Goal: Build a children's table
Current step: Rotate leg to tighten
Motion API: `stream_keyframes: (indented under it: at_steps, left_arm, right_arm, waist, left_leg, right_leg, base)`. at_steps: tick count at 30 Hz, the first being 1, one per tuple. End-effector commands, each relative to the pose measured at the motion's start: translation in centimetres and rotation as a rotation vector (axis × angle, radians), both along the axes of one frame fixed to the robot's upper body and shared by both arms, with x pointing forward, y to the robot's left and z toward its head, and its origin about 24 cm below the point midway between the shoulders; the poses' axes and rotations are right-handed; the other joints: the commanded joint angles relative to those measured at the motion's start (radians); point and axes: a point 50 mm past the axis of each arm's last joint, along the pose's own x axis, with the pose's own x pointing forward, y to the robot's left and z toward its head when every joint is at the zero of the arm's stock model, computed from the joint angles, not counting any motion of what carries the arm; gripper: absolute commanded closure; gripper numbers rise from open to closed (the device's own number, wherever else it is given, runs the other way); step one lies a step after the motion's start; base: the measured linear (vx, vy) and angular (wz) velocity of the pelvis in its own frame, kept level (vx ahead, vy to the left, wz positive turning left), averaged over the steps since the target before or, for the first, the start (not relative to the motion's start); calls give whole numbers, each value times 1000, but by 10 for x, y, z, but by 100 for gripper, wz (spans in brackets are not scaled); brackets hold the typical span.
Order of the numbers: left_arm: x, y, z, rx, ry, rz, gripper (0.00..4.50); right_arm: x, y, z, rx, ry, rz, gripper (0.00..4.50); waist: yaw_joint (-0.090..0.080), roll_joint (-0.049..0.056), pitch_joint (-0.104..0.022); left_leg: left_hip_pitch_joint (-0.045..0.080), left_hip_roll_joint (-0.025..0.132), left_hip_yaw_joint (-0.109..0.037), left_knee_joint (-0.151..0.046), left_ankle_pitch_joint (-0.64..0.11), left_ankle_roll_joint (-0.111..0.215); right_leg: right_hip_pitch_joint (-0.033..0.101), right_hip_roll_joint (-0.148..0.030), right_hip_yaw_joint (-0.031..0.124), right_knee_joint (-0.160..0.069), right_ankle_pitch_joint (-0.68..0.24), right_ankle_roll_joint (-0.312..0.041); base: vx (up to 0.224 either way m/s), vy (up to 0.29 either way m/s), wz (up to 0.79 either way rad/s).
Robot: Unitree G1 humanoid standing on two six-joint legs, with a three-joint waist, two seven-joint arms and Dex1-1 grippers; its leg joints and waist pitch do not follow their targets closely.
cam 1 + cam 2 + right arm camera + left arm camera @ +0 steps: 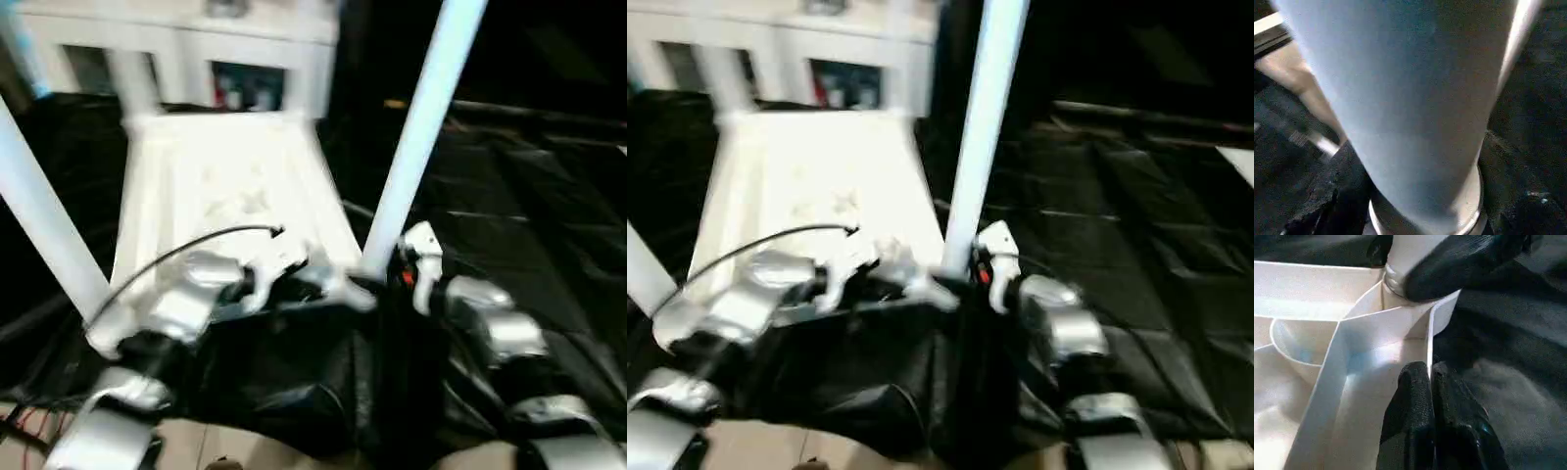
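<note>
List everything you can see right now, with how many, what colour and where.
Table top: one, white, upside down on the black sheet, ribbed underside up.
Table legs: four, white, standing up from the top's corners.
Black sheet: one, covering the floor.
Cabinet: one, white, behind the table.
Cable: one, black, arcing over the left forearm.
Left hand: black fingers shut on the top's near rim.
Right hand: black fingers around the near right leg's base.

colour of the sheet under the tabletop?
Black: the sheet spreads under the upturned white tabletop, clearest in the right eye view.
</note>
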Motion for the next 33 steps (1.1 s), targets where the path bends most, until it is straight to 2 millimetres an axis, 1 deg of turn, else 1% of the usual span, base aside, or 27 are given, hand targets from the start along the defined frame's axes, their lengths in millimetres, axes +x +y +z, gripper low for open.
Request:
stream_keyframes:
  at_steps: [1, 2, 3, 4, 6, 7, 8, 9, 10, 11, 13, 15, 16, 17, 18, 19, 20, 21, 22, 23, 24, 25, 27, 30, 31, 32, 33]
  left_arm:
    - [9, -25, 18, -72, -74, 28, 450]
    - [11, -29, 18, -76, -81, 46, 450]
    - [11, -29, 18, -76, -81, 46, 450]
    - [11, -36, 19, -84, -86, 59, 450]
    - [12, -46, 19, -98, -92, 70, 450]
    - [11, -50, 20, -106, -94, 63, 450]
    - [11, -51, 20, -109, -95, 60, 450]
    - [10, -55, 21, -115, -96, 54, 450]
    - [8, -58, 21, -120, -97, 42, 450]
    - [6, -57, 20, -123, -92, 14, 450]
    - [2, -55, 19, -123, -83, -27, 450]
    - [0, -52, 18, -118, -79, -39, 450]
    - [0, -51, 18, -117, -79, -41, 450]
    - [0, -46, 17, -110, -76, -42, 450]
    - [0, -42, 16, -105, -75, -40, 450]
    - [0, -42, 16, -105, -75, -40, 450]
    - [0, -36, 16, -97, -74, -40, 450]
    - [0, -34, 16, -94, -73, -40, 450]
    - [0, -29, 15, -89, -67, -49, 450]
    - [0, -29, 15, -89, -67, -49, 450]
    - [-1, -26, 14, -84, -58, -68, 450]
    - [-3, -25, 14, -81, -53, -87, 450]
    - [-4, -24, 14, -78, -50, -109, 450]
    - [-5, -23, 14, -76, -49, -111, 450]
    - [-5, -21, 14, -72, -45, -122, 450]
    - [-6, -20, 14, -72, -39, -135, 450]
    - [-7, -20, 14, -73, -36, -143, 450]
  right_arm:
    - [-5, 30, -11, 17, 54, 10, 189]
    - [-3, 35, -10, 27, 55, -18, 189]
    - [-3, 35, -10, 27, 55, -18, 189]
    - [-2, 43, -10, 36, 58, -55, 189]
    - [-1, 55, -10, 35, 54, -87, 189]
    - [-2, 61, -9, 24, 38, -67, 189]
    - [-2, 64, -9, 19, 32, -59, 189]
    - [-3, 69, -9, 6, 14, -38, 189]
    - [-4, 73, -8, -2, 4, -21, 154]
    - [-4, 73, -7, 17, 10, -12, 154]
    - [-4, 71, -5, 53, 20, 6, 117]
    - [-4, 68, -4, 56, 15, 27, 109]
    - [-5, 67, -3, 56, 14, 31, 83]
    - [-6, 60, -3, 38, 0, 73, 83]
    - [-7, 53, -2, 22, -7, 109, 71]
    - [-7, 53, -2, 22, -7, 109, 71]
    - [-9, 39, -2, -7, -17, 149, 71]
    - [-9, 32, -1, -21, -21, 168, 71]
    - [-11, 12, 1, -52, -29, 204, 71]
    - [-11, 12, 1, -52, -29, 204, 71]
    - [-15, -9, 5, -75, -36, 243, 71]
    - [-16, -18, 7, -92, -42, 256, 71]
    - [-18, -30, 10, -110, -42, 268, 71]
    - [-19, -37, 13, -115, -42, 277, 71]
    - [-22, -52, 17, -143, -40, 286, 71]
    - [-23, -59, 19, -156, -41, 285, 71]
    - [-23, -61, 20, -160, -42, 283, 71]
  waist:
    - [-3, 1, -53]
    - [-4, 1, -54]
    - [-6, 1, -55]
    - [-8, 4, -56]
    - [-9, 3, -57]
    - [-8, 4, -59]
    - [-10, 2, -60]
    - [-8, 3, -61]
    - [-7, 0, -63]
    - [-6, 1, -62]
    - [-5, 4, -61]
    - [-6, 5, -59]
    - [-6, 5, -59]
    - [-7, 6, -59]
    - [-7, 5, -60]
    - [-6, 4, -59]
    - [-7, 4, -60]
    - [-4, 4, -61]
    - [0, 4, -61]
    - [3, 2, -62]
    - [5, 6, -60]
    - [11, 2, -61]
    - [13, 3, -61]
    - [14, 1, -59]
    - [18, 0, -60]
    - [21, 0, -61]
    - [20, -1, -61]
  left_leg:
    - [0, 23, -12, -66, -259, 12]
    - [2, 22, -10, -66, -252, 18]
    - [-1, 24, -10, -67, -239, 21]
    - [-3, 26, -11, -68, -230, 21]
    - [-5, 26, -10, -68, -219, 24]
    - [-4, 26, -9, -67, -214, 26]
    - [-8, 27, -9, -68, -200, 27]
    - [-8, 27, -7, -66, -189, 32]
    - [-11, 27, -6, -66, -170, 38]
    - [-12, 26, -6, -66, -162, 42]
    - [-11, 28, -5, -67, -156, 50]
    - [-10, 29, -5, -68, -170, 49]
    - [-10, 31, -6, -69, -179, 49]
    - [-10, 31, -6, -70, -178, 48]
    - [-11, 31, -6, -68, -177, 50]
    - [-12, 30, -6, -68, -173, 52]
    - [-14, 31, -4, -67, -165, 58]
    - [-12, 31, -3, -65, -162, 64]
    - [-11, 30, -2, -63, -162, 71]
    - [-11, 30, -1, -61, -157, 76]
    - [-15, 29, -2, -63, -144, 79]
    - [-12, 30, -1, -60, -145, 84]
    - [-13, 31, -1, -61, -141, 89]
    - [-13, 29, -2, -61, -149, 83]
    - [-11, 30, -1, -59, -152, 86]
    - [-11, 31, -1, -58, -150, 89]
    - [-14, 30, -1, -58, -144, 91]
  right_leg:
    - [43, -85, 51, -113, -555, -23]
    - [39, -83, 54, -111, -537, -29]
    - [42, -83, 56, -106, -509, -39]
    - [42, -82, 57, -102, -480, -50]
    - [44, -81, 59, -96, -441, -62]
    - [44, -82, 61, -94, -424, -68]
    - [46, -82, 62, -87, -393, -83]
    - [47, -82, 63, -85, -368, -89]
    - [50, -81, 64, -80, -336, -98]
    - [51, -80, 65, -78, -322, -102]
    - [51, -81, 66, -78, -312, -111]
    - [51, -82, 65, -80, -326, -112]
    - [52, -83, 65, -80, -333, -110]
    - [51, -83, 66, -81, -333, -110]
    - [53, -82, 66, -79, -323, -111]
    - [55, -81, 65, -79, -313, -111]
    - [54, -81, 67, -76, -291, -117]
    - [55, -81, 67, -76, -285, -121]
    - [56, -80, 66, -77, -285, -121]
    - [56, -80, 68, -76, -276, -123]
    - [57, -78, 67, -74, -268, -127]
    - [57, -79, 67, -75, -267, -125]
    - [56, -78, 66, -73, -260, -133]
    - [56, -78, 64, -79, -298, -126]
    - [56, -78, 64, -80, -304, -120]
    - [55, -78, 65, -78, -295, -124]
    - [57, -77, 64, -77, -291, -123]
  base:
    - [0, 0, 0]
    - [0, 0, 0]
    - [0, 0, 0]
    - [0, 0, 0]
    - [0, 0, 0]
    - [0, 0, 0]
    - [0, 0, 0]
    - [0, 0, 0]
    - [0, 0, 0]
    - [0, 0, 0]
    - [0, 0, 0]
    - [0, 0, 0]
    - [0, 0, 0]
    - [0, 0, 0]
    - [0, 0, 0]
    - [0, 0, 0]
    - [0, 0, 0]
    - [0, 0, 0]
    - [0, 0, 0]
    - [0, 0, 0]
    - [0, 0, 0]
    - [0, 0, 0]
    - [0, 0, 0]
    - [0, 0, 0]
    - [0, 0, 0]
    - [0, 0, 0]
    - [0, 0, 0]
